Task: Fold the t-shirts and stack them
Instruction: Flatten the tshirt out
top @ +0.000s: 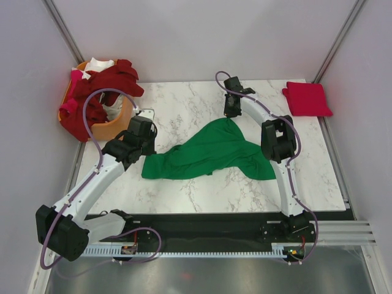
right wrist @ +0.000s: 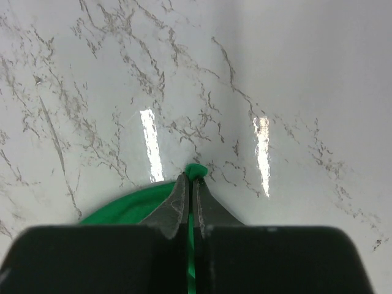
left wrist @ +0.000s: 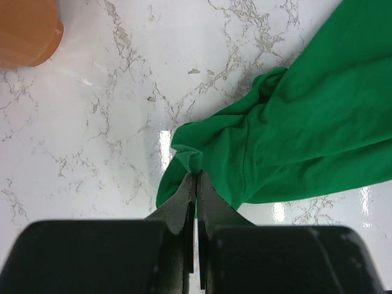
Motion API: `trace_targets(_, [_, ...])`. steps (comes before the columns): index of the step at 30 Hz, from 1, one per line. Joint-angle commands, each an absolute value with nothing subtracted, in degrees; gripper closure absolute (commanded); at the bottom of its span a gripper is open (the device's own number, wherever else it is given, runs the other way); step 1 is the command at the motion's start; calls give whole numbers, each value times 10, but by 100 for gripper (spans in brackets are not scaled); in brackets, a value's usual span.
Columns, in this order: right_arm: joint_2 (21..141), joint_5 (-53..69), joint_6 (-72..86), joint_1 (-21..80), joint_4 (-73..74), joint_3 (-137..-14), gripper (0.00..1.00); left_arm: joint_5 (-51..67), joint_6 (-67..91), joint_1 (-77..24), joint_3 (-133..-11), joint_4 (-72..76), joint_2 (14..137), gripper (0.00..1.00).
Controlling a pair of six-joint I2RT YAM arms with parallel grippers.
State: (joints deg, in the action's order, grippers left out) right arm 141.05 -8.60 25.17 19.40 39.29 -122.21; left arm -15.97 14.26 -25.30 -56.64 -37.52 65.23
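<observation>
Left gripper (left wrist: pixel 196 176) and right gripper (right wrist: pixel 190 179), each clamped on an edge of the green t-shirt (top: pixel 211 152), hold it rumpled on the marble table (top: pixel 184 196). Thin pinches of cloth could slip free if the arms pull apart too hard, spoiling the fold.

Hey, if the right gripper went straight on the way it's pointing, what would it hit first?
The right gripper is shut on a fold of the green t-shirt. Past that, its wrist view shows only bare marble table, so it would probably meet that first, though depth is unclear.
</observation>
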Motion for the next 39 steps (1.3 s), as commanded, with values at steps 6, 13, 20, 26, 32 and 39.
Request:
trace_targets(6, [1228,-83,211,193,417,-1209,100,-166,144,-250,-628,-368,599,98])
trace_targets(13, [882,-92,197,193,414,-1104,100,-130,109,-251,-766,-374,484,98])
trace_targets(20, [580,-67,179,193,381,-992,100,82,12,-250,-919,-359,407,98])
trace_targets(26, [402,-61,160,194,366,-944,100,165,-14,-250,-1004,-359,373,98])
trace_targets(32, [395,-91,154,193,395,-976,100,176,-5,-249,-1066,-367,404,98])
trace_targets(39, [499,-210,131,194,393,-980,100,136,-34,-249,-1043,-337,485,98])
